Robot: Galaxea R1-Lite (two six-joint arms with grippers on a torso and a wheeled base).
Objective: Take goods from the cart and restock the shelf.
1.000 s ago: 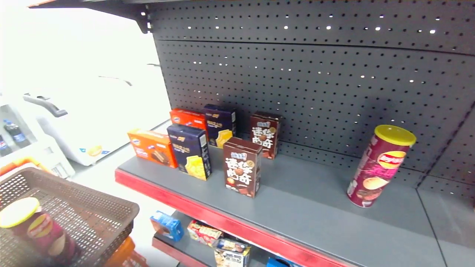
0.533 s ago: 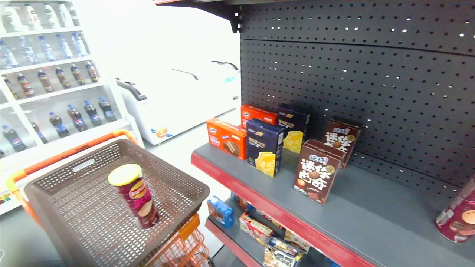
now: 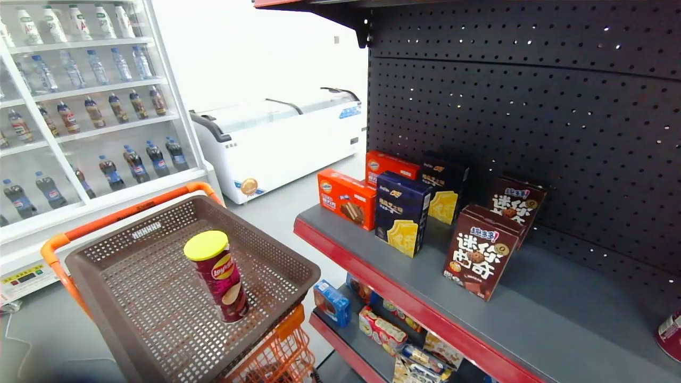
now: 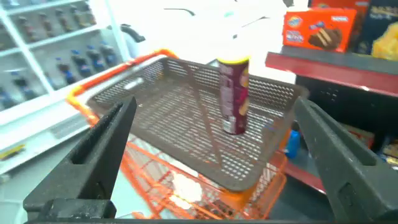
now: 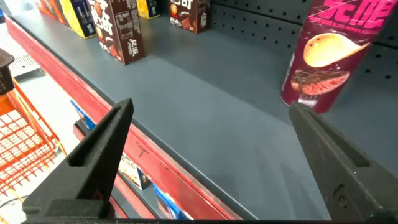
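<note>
Fingers (image 4: 99, 155) wide apart and empty on left gripper (image 4: 214, 106) (chip can (image 4: 234, 93) ahead) and right gripper (image 5: 211, 107).

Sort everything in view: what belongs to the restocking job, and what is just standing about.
Job:
cart can
basket
shelf
shelf can

Standing about:
boxes
drinks cooler
freezer
lower-shelf goods
</note>
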